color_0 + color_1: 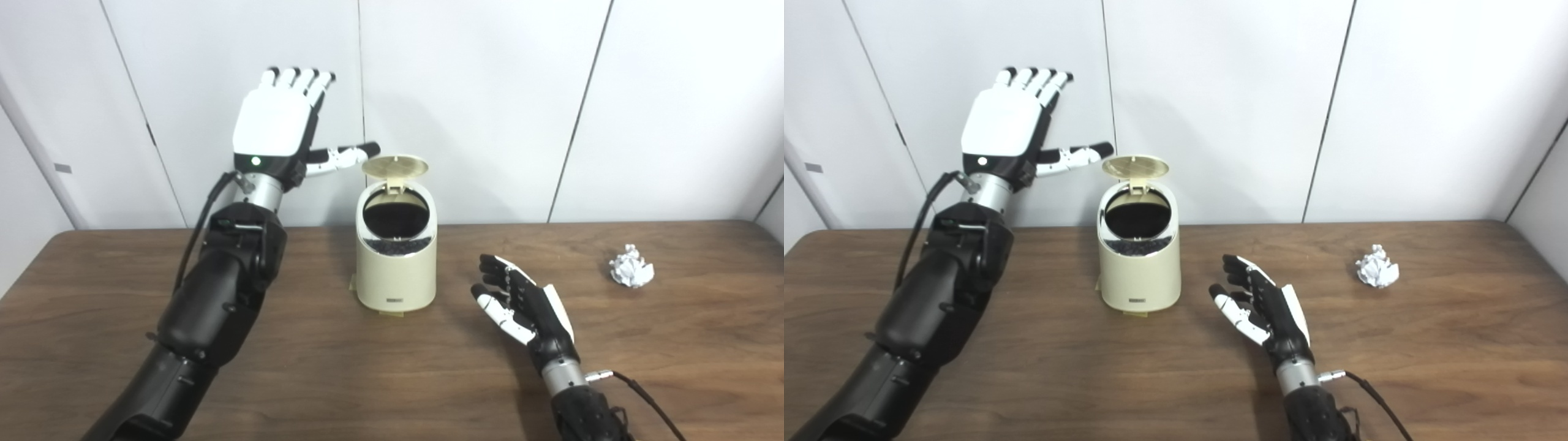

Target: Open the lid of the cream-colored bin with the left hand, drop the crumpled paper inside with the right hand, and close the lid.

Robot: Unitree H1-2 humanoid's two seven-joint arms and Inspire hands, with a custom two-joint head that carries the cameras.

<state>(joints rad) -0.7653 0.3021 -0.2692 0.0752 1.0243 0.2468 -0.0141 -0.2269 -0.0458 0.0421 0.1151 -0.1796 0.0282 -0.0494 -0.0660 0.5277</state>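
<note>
The cream-colored bin (396, 257) stands upright near the back middle of the counter (392, 380), and its round lid (395, 166) is already tipped up on its rear hinge, showing a dark, round mouth with a speckled dark lining at the front lip. The left hand (275, 125) is raised beside and above the lid, fingers spread and upright, thumb pointing toward the lid without clearly touching it; it holds nothing, and it is moving, having just tipped the lid open. The right hand (1265, 309) rests low over the counter just right of the bin, palm turned inward, fingers loosely apart and empty. The crumpled paper (1377, 266) lies well apart from it toward the right edge, so the drop is not yet begun and the pickup looks like the next step. The bin is a smooth, matte, rounded plastic cylinder with a sloped top; the lid's underside looks smooth. The paper is a white, sharply creased ball, likely light and easily squashed. The counter is dark wood grain with a soft sheen.
</note>
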